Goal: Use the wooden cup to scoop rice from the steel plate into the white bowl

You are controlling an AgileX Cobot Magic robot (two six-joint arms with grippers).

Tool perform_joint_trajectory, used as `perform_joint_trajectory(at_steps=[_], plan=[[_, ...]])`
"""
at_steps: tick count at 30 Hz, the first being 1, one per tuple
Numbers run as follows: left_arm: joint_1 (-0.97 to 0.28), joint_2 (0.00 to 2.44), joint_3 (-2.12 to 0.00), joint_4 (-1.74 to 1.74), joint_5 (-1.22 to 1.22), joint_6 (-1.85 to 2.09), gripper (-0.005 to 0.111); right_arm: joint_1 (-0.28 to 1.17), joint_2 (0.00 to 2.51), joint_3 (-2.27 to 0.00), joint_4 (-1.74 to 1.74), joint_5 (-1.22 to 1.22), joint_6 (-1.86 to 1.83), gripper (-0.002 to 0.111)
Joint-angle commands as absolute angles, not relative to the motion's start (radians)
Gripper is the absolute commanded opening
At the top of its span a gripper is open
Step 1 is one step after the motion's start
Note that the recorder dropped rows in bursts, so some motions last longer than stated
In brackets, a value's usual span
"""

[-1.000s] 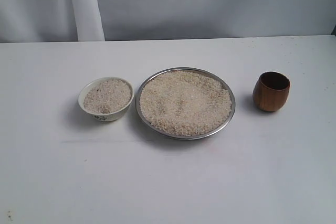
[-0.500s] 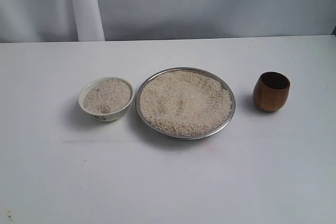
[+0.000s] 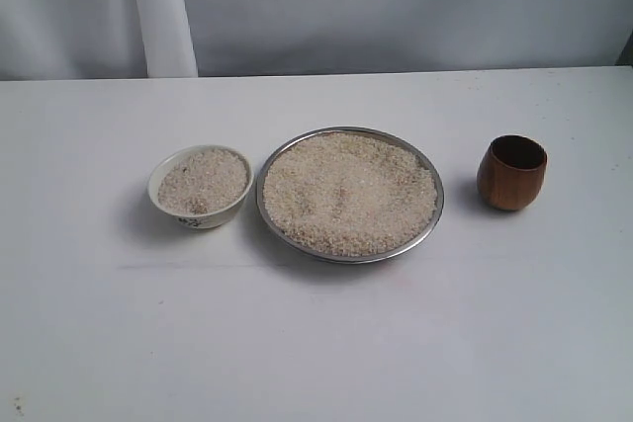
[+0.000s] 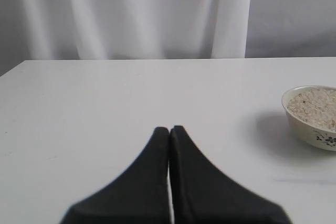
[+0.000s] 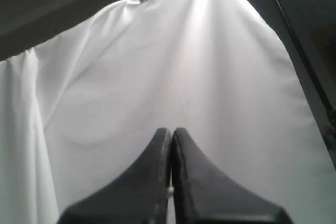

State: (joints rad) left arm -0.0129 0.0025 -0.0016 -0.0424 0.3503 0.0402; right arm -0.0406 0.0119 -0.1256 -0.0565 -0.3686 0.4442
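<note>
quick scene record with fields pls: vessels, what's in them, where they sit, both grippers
white bowl: left end of the row on the table, nearly full of rice
steel plate: middle, close beside the bowl, covered in rice
wooden cup: right end, upright, apart from the plate, no rice seen inside
left gripper: shut, empty, above bare table, bowl off to one side
right gripper: shut, empty, facing the white cloth
</note>
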Motion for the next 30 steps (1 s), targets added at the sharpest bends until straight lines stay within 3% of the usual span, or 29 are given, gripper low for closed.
perform_joint_trajectory(at_steps=[1, 16, 30], plan=[[-0.016, 0.0, 0.0, -0.042, 0.345, 0.036, 0.0, -0.047, 0.121, -0.27, -0.111, -0.213, 0.434, 0.0], [-0.016, 0.0, 0.0, -0.042, 0.345, 0.036, 0.0, -0.047, 0.724, -0.629, -0.381, -0.134, 0.434, 0.0], [-0.016, 0.0, 0.0, -0.042, 0.345, 0.036, 0.0, -0.047, 1.208, -0.642, -0.555, -0.305, 0.434, 0.0]])
